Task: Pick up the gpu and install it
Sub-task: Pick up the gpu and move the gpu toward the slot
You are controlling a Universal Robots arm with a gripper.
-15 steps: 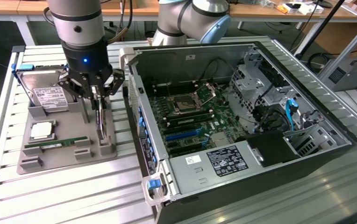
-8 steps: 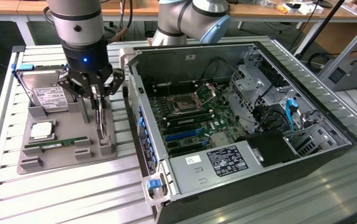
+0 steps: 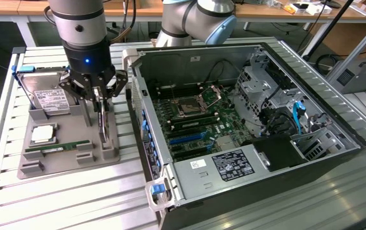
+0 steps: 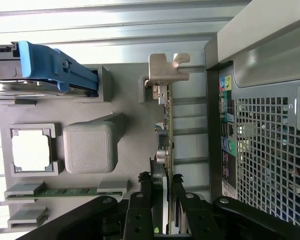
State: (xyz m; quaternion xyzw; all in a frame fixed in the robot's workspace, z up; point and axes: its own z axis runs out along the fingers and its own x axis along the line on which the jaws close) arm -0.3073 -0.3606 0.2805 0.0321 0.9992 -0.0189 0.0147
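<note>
counter (image 3: 74, 201) carries the open computer case (image 3: 199, 48) and, on the exterior view's left, a grey tray (image 3: 62, 163). the gpu (image 3: 104, 127) hangs on edge just above the tray, apparently lifted; installation is outstanding. the gripper (image 3: 98, 98) sits over it, fingers (image 4: 142, 210) narrowed onto the card, seemingly pinching it. the wrist view adds the silver bracket (image 4: 167, 67); the exterior view adds the motherboard (image 3: 196, 120).
</note>
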